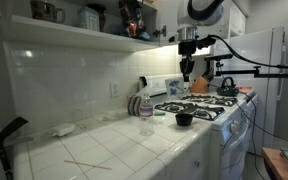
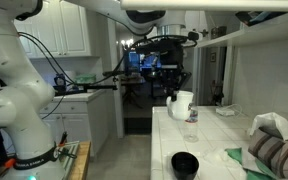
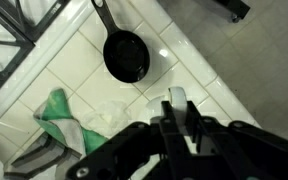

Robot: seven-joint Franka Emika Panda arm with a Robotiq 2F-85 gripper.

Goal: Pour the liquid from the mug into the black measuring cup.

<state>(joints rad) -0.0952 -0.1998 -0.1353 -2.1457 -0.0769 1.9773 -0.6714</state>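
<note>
— Black against the white tile: the black measuring cup sits on the surface, its bowl open upward.

— Which way from the hand?

— In the wrist view the cup is below and forward of it, off to the upper left. Its long handle runs away toward the top edge. In both exterior views the hand hangs well above the surface, with the cup low and nearer the front edge.

— And the mug?

— In an exterior view a white mug shows just beside the hand.

— Is it gripped?

— It is. The fingers look close together in the wrist view, and what lies between them is the mug.

— So the pour depends on what?

— On bringing the mug's lip over the bowl, not over the handle.
</note>
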